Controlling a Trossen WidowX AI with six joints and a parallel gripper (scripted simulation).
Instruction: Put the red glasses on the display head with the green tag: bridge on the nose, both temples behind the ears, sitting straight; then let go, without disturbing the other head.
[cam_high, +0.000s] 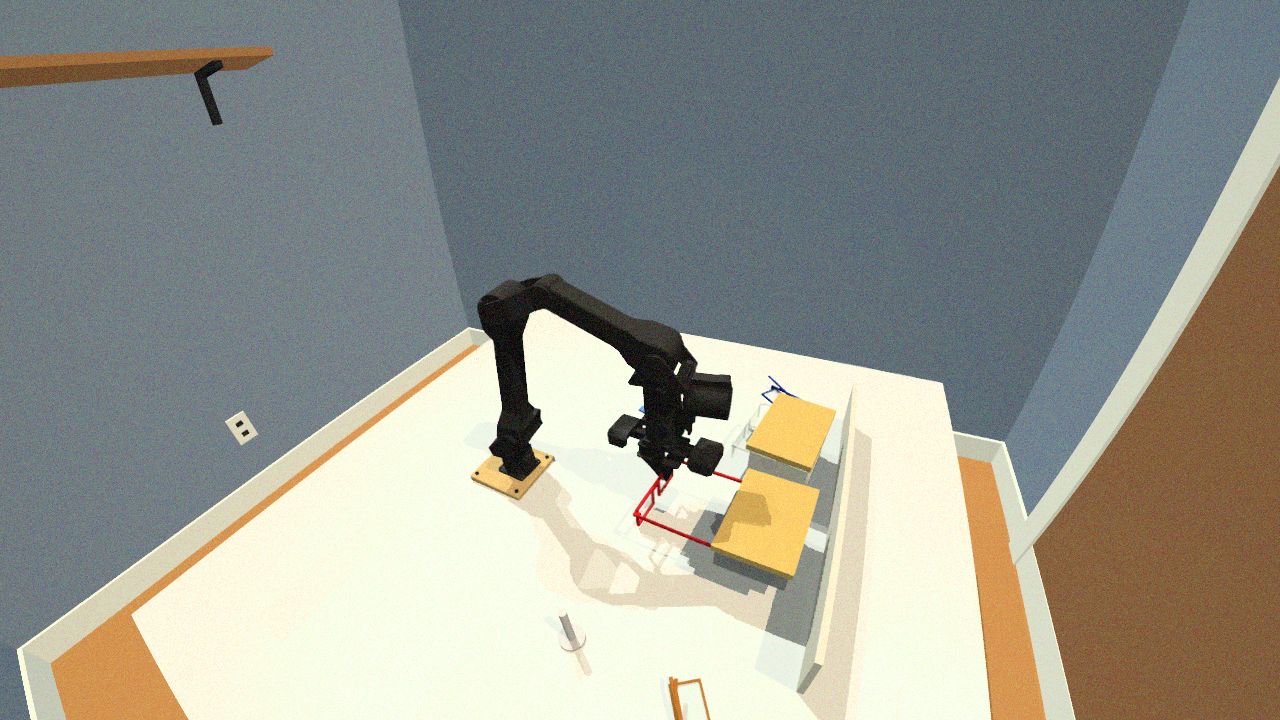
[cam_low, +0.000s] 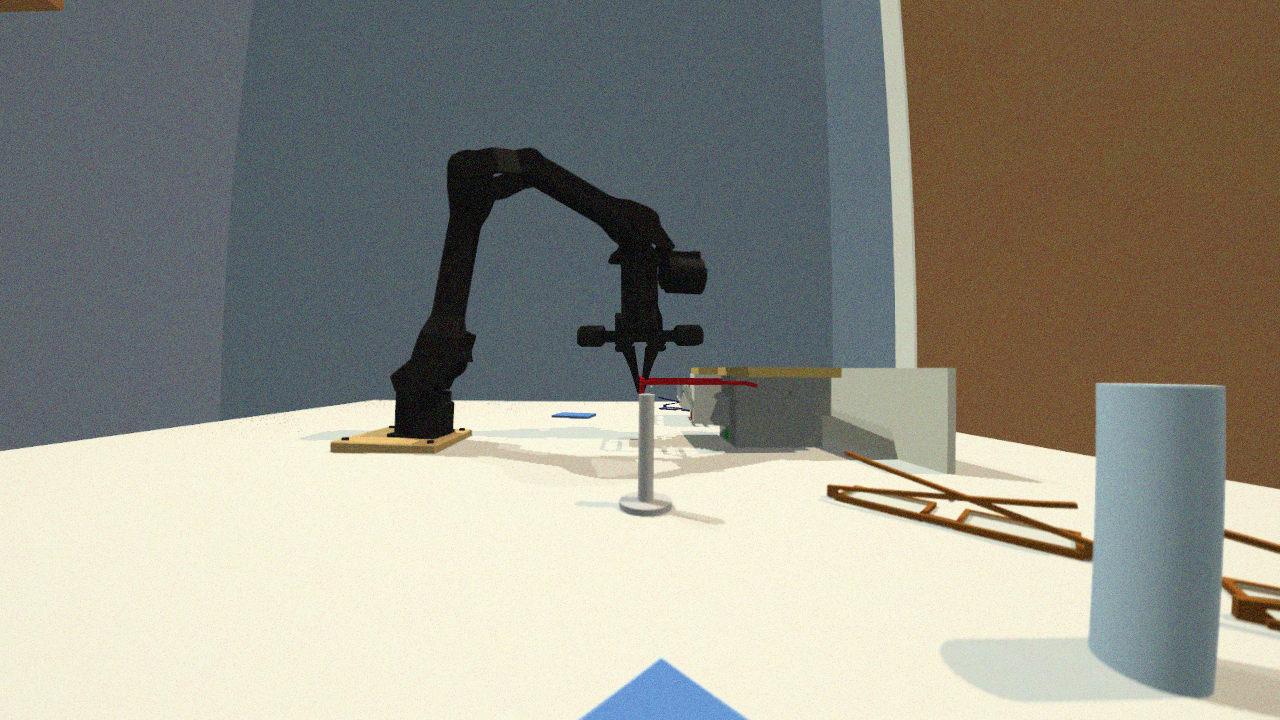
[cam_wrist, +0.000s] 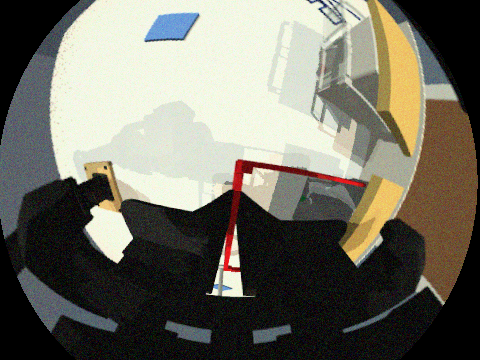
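Observation:
My gripper is shut on the red glasses at the top of their front, and holds them above the table. Their open temples point toward the head with the green tag. That head is grey, under an ochre top board. The temple ends reach beside it, about at the board's underside; the front is still apart from the face. Nose and ears are mostly hidden. The other head stands behind, under its own ochre board.
A pale upright panel runs behind both heads. A thin grey post, brown glasses and a blue-grey cylinder stand or lie nearer the exterior camera. Dark blue glasses lie beyond the other head.

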